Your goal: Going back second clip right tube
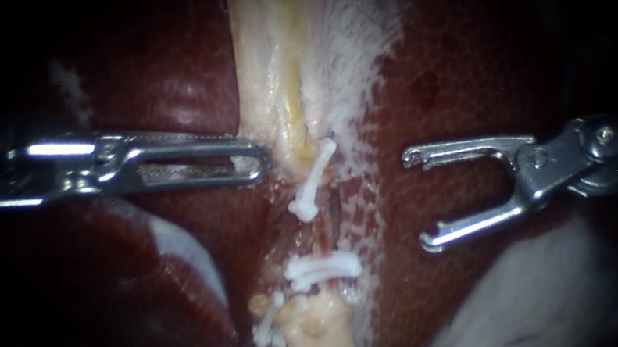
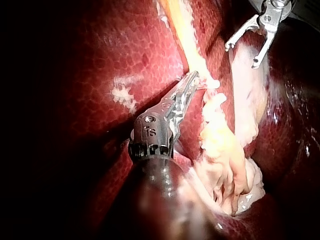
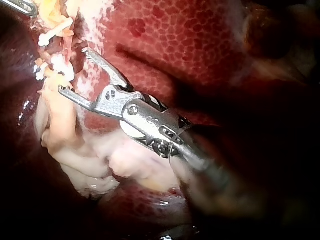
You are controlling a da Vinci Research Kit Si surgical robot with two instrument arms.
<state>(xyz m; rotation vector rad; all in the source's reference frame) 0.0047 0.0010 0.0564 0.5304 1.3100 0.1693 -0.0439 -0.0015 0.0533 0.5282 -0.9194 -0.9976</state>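
Where the glossy, dark red liver point(image 1: 181, 95) is crossed by a pale fibrous strip point(image 1: 264, 61), the left instrument point(image 1: 257, 164) is seen with its slotted steel jaws laid together, tip touching the strip's edge. Just to the right, three white clips are set: the upper clip point(image 1: 314, 181) slants from upper right to lower left, the middle clip point(image 1: 323, 268) lies crosswise, and the lower clip point(image 1: 269, 328) slants again. Which tube each clip is on cannot be told. Well clear of them, the right instrument point(image 1: 416, 201) is seen with its hooked jaws spread wide, nothing between them. Lumpy yellow-white tissue point(image 2: 220, 150) is shown in the endoscope and wrist views.
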